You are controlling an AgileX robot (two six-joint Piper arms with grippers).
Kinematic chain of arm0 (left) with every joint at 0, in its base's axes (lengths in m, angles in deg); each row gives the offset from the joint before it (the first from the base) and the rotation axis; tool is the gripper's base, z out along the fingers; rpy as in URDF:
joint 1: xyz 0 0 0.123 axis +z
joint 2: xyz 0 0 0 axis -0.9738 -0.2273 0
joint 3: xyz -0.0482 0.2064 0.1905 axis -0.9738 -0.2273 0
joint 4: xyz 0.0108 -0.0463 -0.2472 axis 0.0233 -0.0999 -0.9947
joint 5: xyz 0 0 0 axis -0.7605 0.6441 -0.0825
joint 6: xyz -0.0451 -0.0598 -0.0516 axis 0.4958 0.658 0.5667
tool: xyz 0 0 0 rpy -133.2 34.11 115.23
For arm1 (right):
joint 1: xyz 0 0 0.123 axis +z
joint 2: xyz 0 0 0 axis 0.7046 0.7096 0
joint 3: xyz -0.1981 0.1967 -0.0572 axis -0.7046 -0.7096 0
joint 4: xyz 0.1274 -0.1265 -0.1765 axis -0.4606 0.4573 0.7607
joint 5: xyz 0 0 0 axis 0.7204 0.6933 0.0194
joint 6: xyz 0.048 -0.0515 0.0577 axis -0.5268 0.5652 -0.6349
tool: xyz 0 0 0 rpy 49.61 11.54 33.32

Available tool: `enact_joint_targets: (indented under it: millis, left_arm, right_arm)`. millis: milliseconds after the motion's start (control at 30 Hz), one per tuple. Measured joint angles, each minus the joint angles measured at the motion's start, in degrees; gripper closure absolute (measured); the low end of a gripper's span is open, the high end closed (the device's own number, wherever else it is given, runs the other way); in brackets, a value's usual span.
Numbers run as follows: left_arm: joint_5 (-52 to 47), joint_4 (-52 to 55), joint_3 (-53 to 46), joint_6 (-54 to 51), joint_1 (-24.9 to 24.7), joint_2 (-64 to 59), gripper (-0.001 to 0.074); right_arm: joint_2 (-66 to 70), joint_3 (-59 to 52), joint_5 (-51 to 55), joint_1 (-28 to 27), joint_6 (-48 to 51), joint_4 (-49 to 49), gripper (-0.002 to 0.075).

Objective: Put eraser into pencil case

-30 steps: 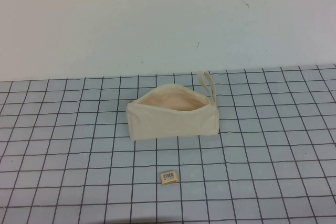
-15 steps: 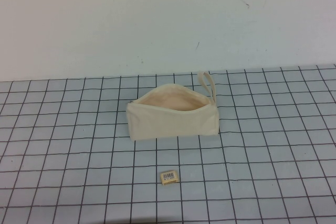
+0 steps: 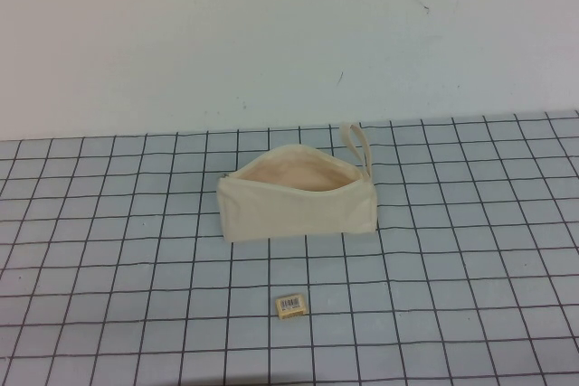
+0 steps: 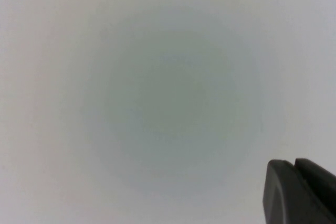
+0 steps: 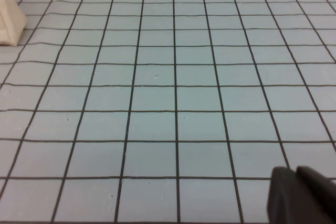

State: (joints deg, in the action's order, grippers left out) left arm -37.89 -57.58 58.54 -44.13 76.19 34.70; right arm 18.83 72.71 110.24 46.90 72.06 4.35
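Note:
The eraser (image 3: 291,305), a tiny tan block with a white barcode label, lies on the grid mat in front of the pencil case (image 3: 298,207). The cream pouch stands with its mouth gaping, showing the peach lining, and its wrist loop (image 3: 357,144) is at the back right end. Neither arm shows in the high view. My left gripper (image 4: 293,163) is shut and empty, with only a blank pale surface before it. My right gripper (image 5: 294,170) is shut and empty above the mat, far from a corner of the pouch (image 5: 9,20).
The blue-grey mat with black grid lines (image 3: 470,250) covers the table to the front edge. A plain white wall (image 3: 271,33) rises behind it.

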Motion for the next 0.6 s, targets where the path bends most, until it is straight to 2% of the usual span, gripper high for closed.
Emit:
enact_joint_targets:
  millis: [167, 333, 500, 600]
  left_arm:
    - [-23.7, 6.6, 17.9, 1.5, 0.0, -4.3, 0.0736]
    - [-42.7, 6.5, 36.1, -0.3, 0.0, -18.1, 0.0736]
    - [-54.8, -2.6, 44.2, -10.7, 0.0, -30.8, 0.0736]
    - [-62.7, -15.2, 46.2, -21.9, 0.0, -39.3, 0.0736]
  right_arm:
    - [0.0, 0.0, 0.0, 0.0, 0.0, 0.0, 0.0726]
    - [0.0, 0.0, 0.0, 0.0, 0.0, 0.0, 0.0726]
    - [0.0, 0.0, 0.0, 0.0, 0.0, 0.0, 0.0726]
    - [0.0, 0.0, 0.0, 0.0, 0.0, 0.0, 0.0726]
